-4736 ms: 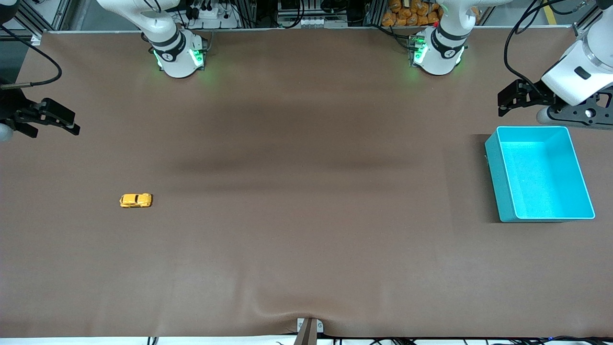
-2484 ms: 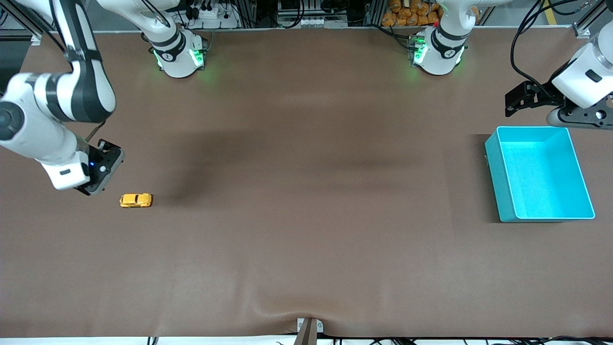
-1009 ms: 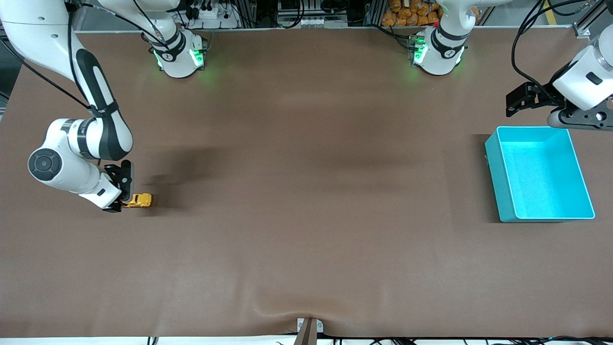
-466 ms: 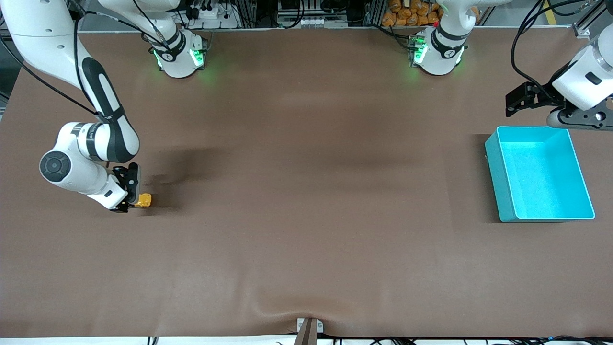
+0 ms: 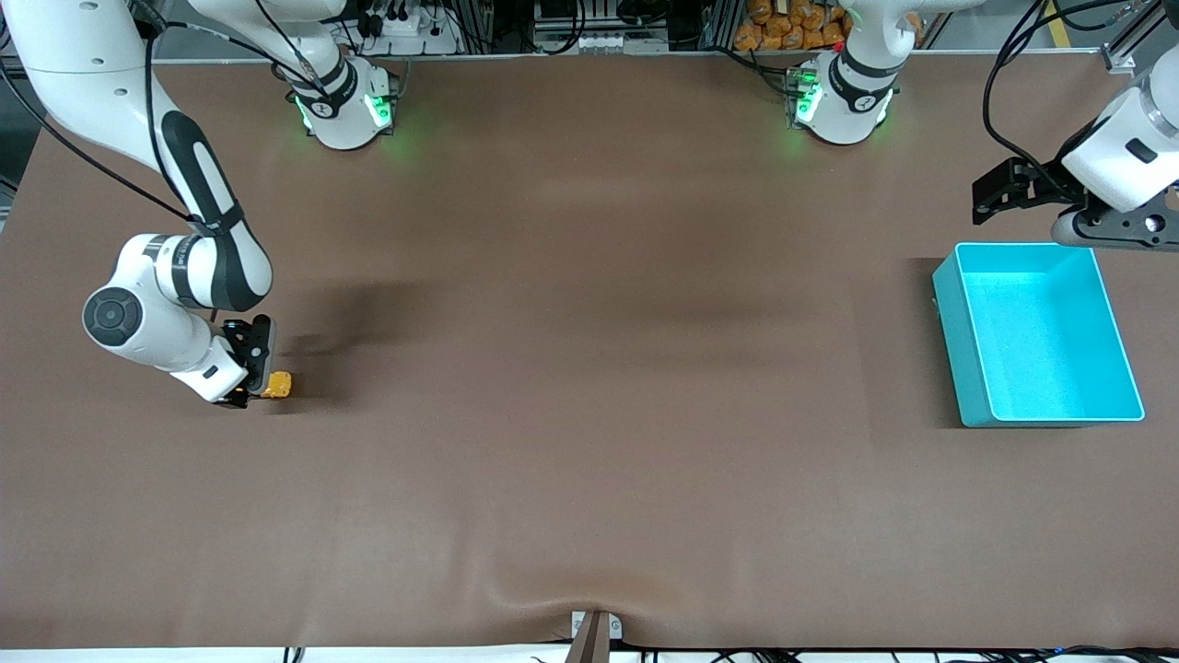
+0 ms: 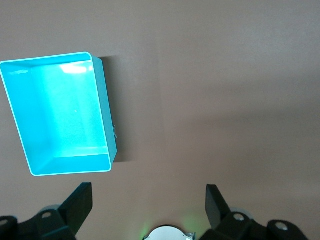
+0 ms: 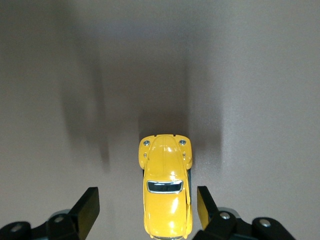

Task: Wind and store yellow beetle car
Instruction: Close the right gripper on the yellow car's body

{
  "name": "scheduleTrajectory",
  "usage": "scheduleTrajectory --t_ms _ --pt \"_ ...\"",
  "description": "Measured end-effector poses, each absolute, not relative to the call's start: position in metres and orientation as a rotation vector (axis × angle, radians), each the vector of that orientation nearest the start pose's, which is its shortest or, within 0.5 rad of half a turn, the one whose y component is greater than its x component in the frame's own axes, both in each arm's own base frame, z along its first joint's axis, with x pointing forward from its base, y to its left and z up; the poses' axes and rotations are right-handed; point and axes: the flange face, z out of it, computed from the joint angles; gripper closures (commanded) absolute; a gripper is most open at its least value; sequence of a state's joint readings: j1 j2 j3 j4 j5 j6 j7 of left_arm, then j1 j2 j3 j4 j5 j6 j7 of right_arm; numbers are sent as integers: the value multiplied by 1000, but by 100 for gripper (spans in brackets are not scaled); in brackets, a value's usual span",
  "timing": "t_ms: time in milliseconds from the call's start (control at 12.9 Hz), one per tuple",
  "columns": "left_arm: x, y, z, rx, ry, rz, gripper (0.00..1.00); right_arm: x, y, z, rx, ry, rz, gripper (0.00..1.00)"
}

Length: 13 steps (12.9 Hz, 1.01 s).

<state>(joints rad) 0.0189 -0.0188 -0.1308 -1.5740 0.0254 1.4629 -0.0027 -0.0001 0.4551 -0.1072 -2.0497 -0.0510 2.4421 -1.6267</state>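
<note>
1. Toward the right arm's end of the table [image 5: 589, 479], the yellow beetle car [image 5: 277, 384] is sitting on the brown surface, only one end of it peeking out from under the right arm's wrist in the front view.
2. Low over the car, the right gripper [image 5: 249, 391] is hanging with its jaws spread wide.
3. Seen from the right wrist view, the car [image 7: 165, 192] is lying between the two black fingers [image 7: 90, 205], with bare table showing on both sides of it, so neither finger is touching it and the right gripper [image 7: 148, 207] is holding nothing.
4. Wheels down, the car is resting upright, its rounded nose pointing away from the wrist camera and a dark window showing on its roofline.
5. At the left arm's end of the table, the turquoise bin [image 5: 1041, 331] is standing open-topped, well apart from the car.
6. Over bare table just beside the bin's rim that lies farthest from the front camera, the left gripper [image 5: 995, 189] is waiting in the air.
7. Seen from the left wrist view, the left gripper [image 6: 149, 202] is showing its fingers [image 6: 80, 200] spread wide with nothing between them, and the bin [image 6: 107, 120] is lying below with nothing inside it.
</note>
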Motion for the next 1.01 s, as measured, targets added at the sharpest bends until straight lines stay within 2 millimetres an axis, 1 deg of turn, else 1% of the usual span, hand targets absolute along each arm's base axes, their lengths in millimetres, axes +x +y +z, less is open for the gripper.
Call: scheduleTrajectory --t_ms 543,699,776,1009 --pt "534 -58 624 -3101 167 140 0 586 -63 205 -2240 -2226 138 18" --pt "534 -58 624 -3101 167 140 0 587 -63 201 -2242 -2228 135 22" --pt "534 -58 624 -3101 167 140 0 587 -63 199 -2244 -2229 133 25" --pt "534 -58 623 -3101 167 142 0 587 -64 198 -2245 -2230 132 46"
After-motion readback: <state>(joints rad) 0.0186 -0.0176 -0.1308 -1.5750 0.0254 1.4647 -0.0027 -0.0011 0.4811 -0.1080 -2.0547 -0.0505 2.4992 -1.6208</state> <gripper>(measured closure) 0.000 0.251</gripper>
